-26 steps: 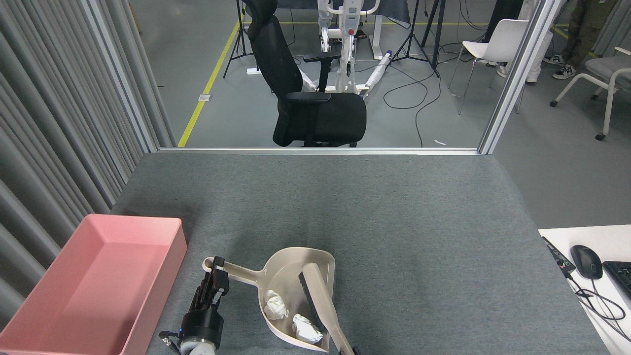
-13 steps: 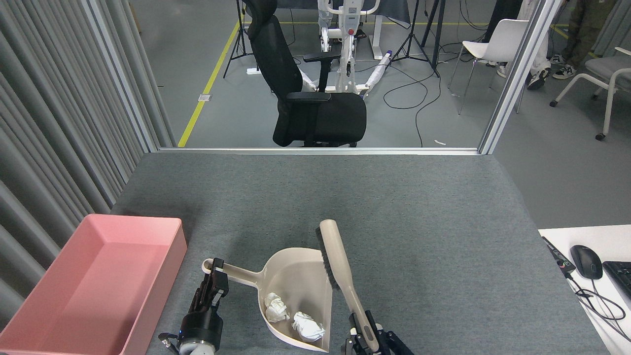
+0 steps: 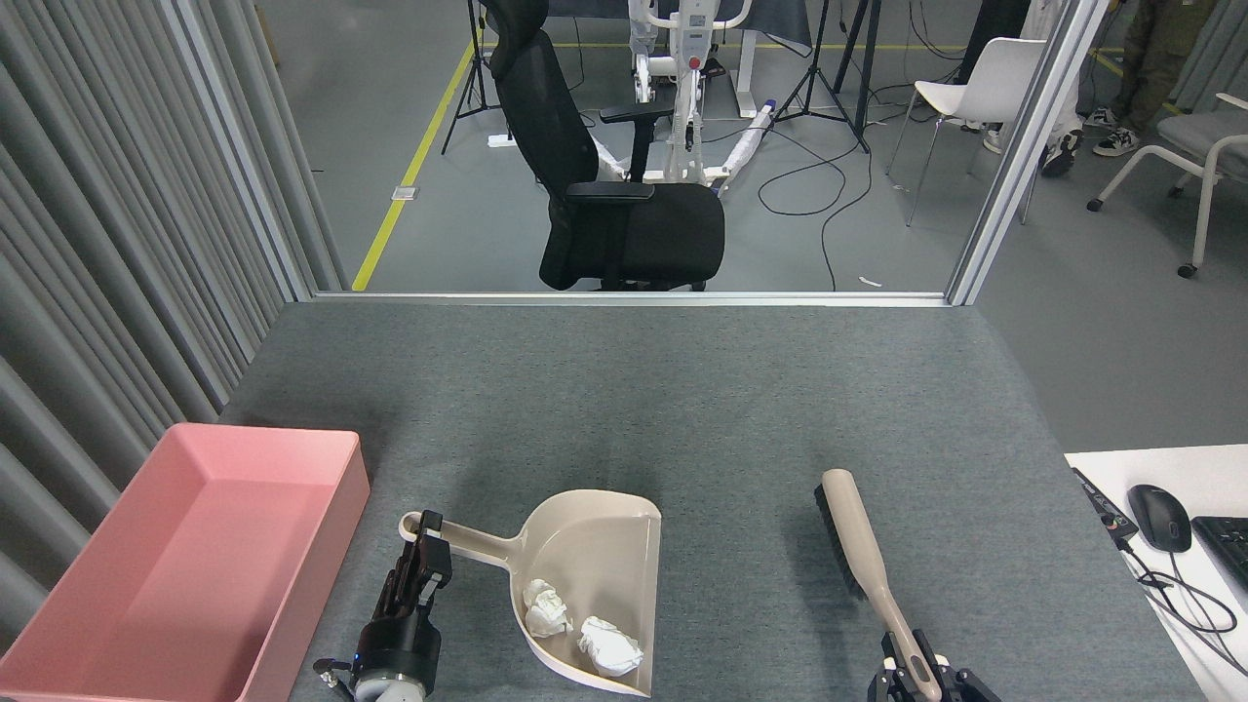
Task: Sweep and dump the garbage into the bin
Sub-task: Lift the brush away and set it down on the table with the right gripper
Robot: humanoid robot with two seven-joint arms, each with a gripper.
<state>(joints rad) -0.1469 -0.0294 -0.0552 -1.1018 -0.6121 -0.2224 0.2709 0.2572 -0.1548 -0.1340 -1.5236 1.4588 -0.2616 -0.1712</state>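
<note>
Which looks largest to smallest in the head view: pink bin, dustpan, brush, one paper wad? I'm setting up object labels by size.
1. Pink bin, cut off by the frame edge.
2. Dustpan, handle included.
3. Brush, about as long but far slimmer.
4. Paper wad, smallest; the two look alike.

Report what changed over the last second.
The right gripper carried the brush out of the dustpan and off to the right. Unchanged: both paper wads inside the dustpan, left gripper on its handle, pink bin empty.

Grey carpeted table (image 3: 682, 409), black office chair (image 3: 604, 185), white chair (image 3: 985, 88), grey ribbed curtain (image 3: 107, 214), cabled concrete floor (image 3: 838, 195)
</note>
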